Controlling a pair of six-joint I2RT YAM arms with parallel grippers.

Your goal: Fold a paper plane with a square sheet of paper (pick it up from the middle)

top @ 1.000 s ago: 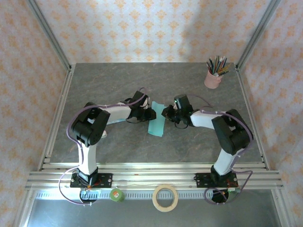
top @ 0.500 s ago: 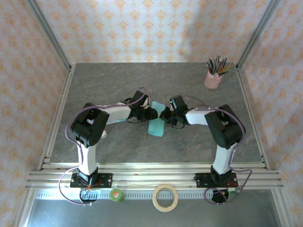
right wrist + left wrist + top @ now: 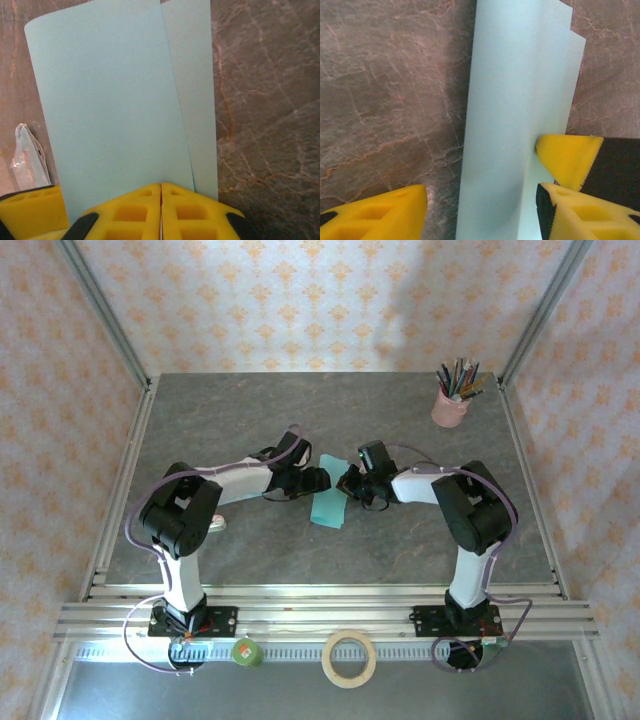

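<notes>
Top external view: the square sheet of paper (image 3: 328, 506) lies near the middle of the grey worktop (image 3: 230, 410), already doubled over into a narrow strip. The two arms meet over its middle. A pencil cup (image 3: 450, 405) stands well apart at the far right corner.

From the left wrist, the left gripper (image 3: 480, 215) stands wide, one yellow finger on each side of the strip and neither pressing on it. The two layers lie slightly out of line at the far end, so one corner steps out beyond the other.

From the right wrist, the right gripper (image 3: 161, 210) has its fingers closed flat together. It appears to pinch the strip's near edge, with the upper layer running in between the pads. That layer bows a little and is not pressed flat.

The step in hand looks like the first lengthwise fold, the centre crease, which is laid over but not yet sharp. The next move probably calls for one gripper to pin the strip. The other would square the two layers and press along the fold before any corner is turned in for the nose. Thin paper could skid or buckle under an uneven push.
</notes>
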